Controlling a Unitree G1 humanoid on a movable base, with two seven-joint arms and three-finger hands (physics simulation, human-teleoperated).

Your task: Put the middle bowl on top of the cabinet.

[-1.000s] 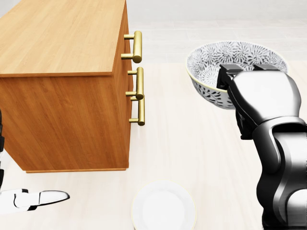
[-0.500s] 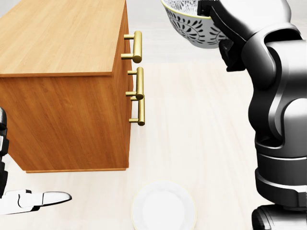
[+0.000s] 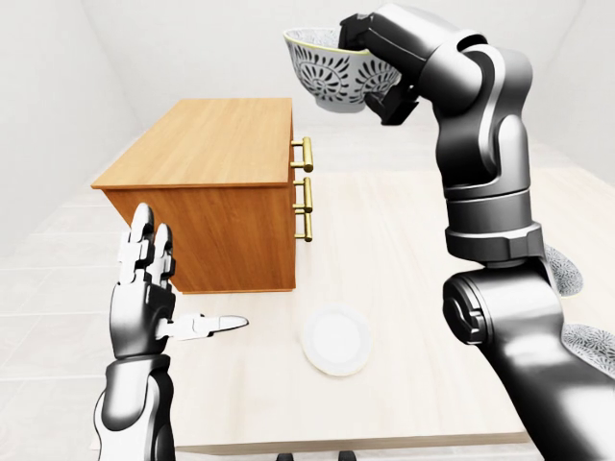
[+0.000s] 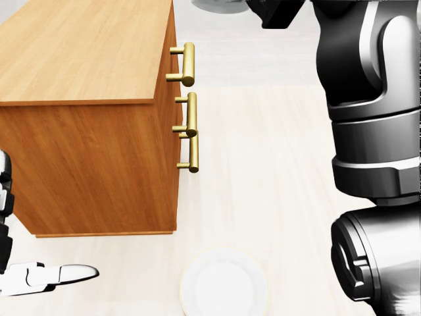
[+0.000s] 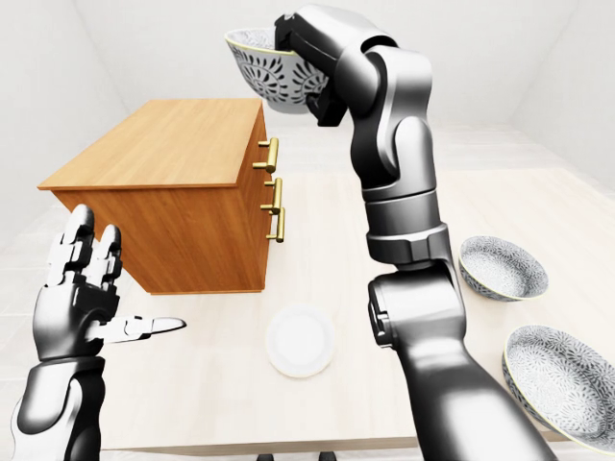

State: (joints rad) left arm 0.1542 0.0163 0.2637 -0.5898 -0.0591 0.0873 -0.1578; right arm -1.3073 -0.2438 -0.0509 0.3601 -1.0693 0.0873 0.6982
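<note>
Left-eye view has the white ceramic bowl with a dark floral pattern [image 3: 330, 75] at the top centre of the frame. It is up in the air and looks to be above and just to the right of the handle end of the light-brown wooden cabinet [image 3: 216, 144], not yet over its top. My right fingers [image 3: 356, 25] are clamped on the rim at the bowl's right side, and the bowl hangs off that one pinch.

I judge it stiff, glazed and slick, moderately heavy for a rim hold, and likely to chip if it drops. A one-sided grip lets it tilt, so I would keep the rim level and set it down on its narrow foot. The cabinet top is flat, smooth wood grain with square edges, and round brass bar handles [image 3: 307, 154] stand on its right face.

My left fingers [image 3: 144, 245] are spread wide at the lower left and hold nothing. On the pale wooden counter [image 3: 394, 240] lie a plain white round plate [image 3: 336, 338] and two more patterned bowls [image 5: 503, 267] at the right-eye view's right edge.
</note>
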